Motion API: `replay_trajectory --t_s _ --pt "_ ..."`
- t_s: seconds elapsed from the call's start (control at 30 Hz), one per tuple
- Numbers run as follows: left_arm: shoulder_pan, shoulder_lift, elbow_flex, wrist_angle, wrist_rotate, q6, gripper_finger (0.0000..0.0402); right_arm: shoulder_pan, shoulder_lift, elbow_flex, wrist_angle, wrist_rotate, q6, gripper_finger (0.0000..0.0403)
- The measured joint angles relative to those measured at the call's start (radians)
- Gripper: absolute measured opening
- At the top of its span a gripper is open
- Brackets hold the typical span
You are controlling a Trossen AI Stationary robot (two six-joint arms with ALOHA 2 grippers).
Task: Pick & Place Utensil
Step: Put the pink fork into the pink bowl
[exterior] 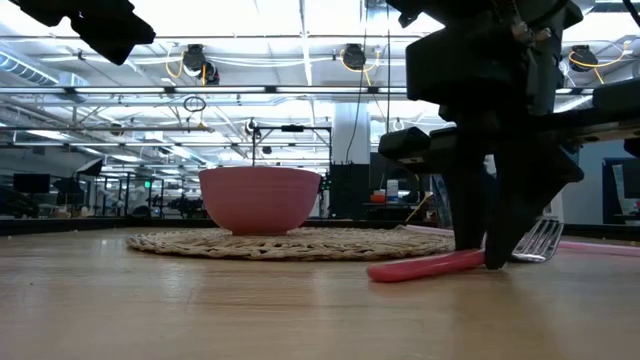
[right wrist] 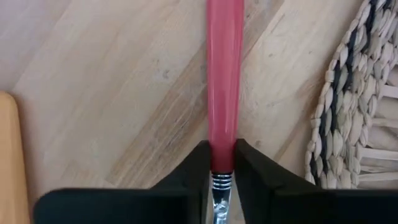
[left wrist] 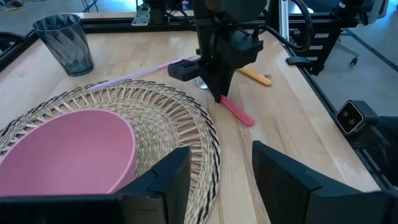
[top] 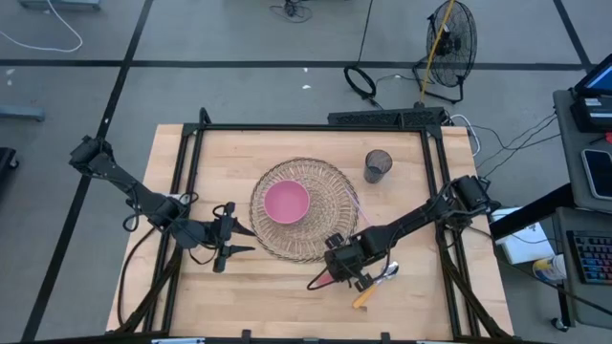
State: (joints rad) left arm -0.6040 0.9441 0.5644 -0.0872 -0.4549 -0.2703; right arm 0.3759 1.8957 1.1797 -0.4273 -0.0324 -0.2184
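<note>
The right gripper (right wrist: 222,163) pinches the pink-handled utensil (right wrist: 224,81) low on the wooden surface (top: 277,287), just beside the woven mat's (top: 316,182) edge. The left gripper (top: 232,240), fingers spread, hovers beside the mat's opposite edge.
</note>
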Motion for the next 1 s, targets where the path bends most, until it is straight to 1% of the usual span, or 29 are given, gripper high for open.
replay_trajectory --t_s 0.13,0.33,0.53,0.73,1.0 --pt "0.0 0.0 0.0 0.0 0.0 0.0 0.017 0.0 0.0 0.0 0.0 0.001 0.0 0.0037" --pt "0.0 0.0 0.0 0.0 0.0 0.0 0.017 -0.003 -0.004 -0.002 0.001 0.006 0.022 0.0049" --pt "0.0 0.0 0.0 0.0 0.0 0.001 0.017 -0.004 -0.017 -0.003 0.002 0.009 0.024 0.0045" --pt "0.0 0.0 0.0 0.0 0.0 0.001 0.017 -0.005 -0.019 -0.003 0.003 0.009 0.027 0.0052" --pt "0.0 0.0 0.0 0.0 0.0 0.001 0.017 -0.005 -0.021 -0.003 0.004 0.007 0.027 0.0049"
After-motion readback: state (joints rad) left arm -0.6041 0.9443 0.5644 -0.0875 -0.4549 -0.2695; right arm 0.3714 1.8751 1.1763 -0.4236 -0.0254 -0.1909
